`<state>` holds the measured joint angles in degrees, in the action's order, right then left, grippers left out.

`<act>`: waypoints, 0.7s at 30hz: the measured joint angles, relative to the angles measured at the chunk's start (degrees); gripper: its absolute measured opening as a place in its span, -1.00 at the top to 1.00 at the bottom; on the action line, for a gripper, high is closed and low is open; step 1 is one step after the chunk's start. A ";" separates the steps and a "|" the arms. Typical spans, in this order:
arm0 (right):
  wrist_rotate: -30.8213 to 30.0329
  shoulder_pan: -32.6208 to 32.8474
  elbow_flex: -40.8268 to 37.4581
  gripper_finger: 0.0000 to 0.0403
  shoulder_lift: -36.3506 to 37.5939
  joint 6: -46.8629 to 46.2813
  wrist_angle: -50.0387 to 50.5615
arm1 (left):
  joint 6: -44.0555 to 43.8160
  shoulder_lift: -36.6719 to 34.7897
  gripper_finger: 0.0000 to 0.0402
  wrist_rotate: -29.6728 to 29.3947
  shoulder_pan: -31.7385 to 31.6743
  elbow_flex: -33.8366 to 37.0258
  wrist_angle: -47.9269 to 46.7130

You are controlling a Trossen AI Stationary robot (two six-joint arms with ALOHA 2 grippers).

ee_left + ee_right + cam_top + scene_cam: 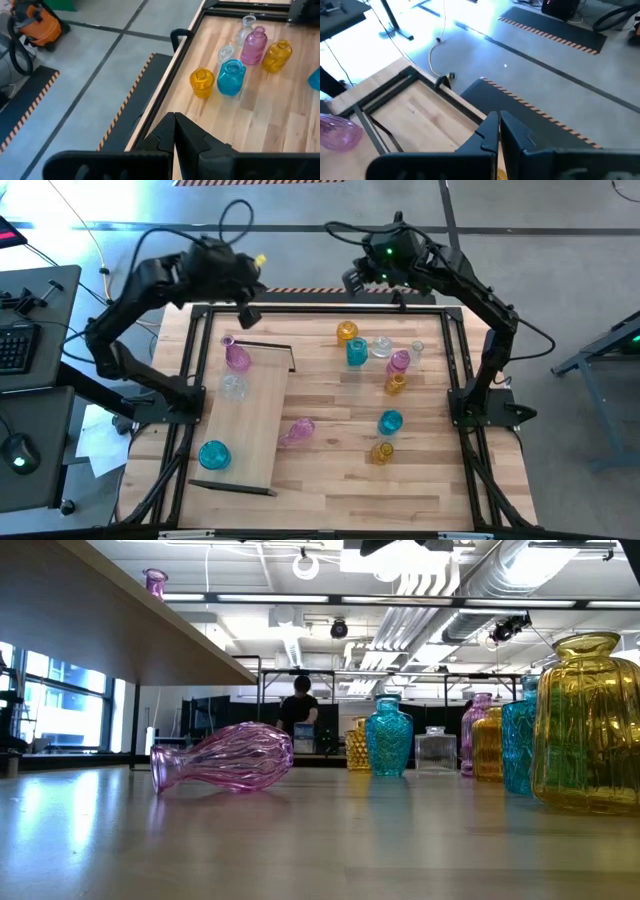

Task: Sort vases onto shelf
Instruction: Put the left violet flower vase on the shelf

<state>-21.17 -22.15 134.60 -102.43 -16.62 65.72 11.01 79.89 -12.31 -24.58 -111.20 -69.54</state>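
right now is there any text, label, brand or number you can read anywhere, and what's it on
None: no readable text in any view.
The vases and the shelf carry no labels or print.
The keyboard beside the table has keys, but their markings are too small to read.
The striped floor tape is only a pattern, no words.

Pink, teal, amber and clear vases (355, 352) stand beside a pale wood shelf (251, 420) with dark rails.
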 joint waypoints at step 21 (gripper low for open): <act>27.28 -1.49 -29.16 1.00 -0.04 28.34 -4.16 | -7.78 -8.63 1.00 3.65 -13.85 14.75 0.70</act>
<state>6.11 -23.64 105.43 -102.48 11.72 61.56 3.23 71.27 -8.67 -38.43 -96.44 -68.84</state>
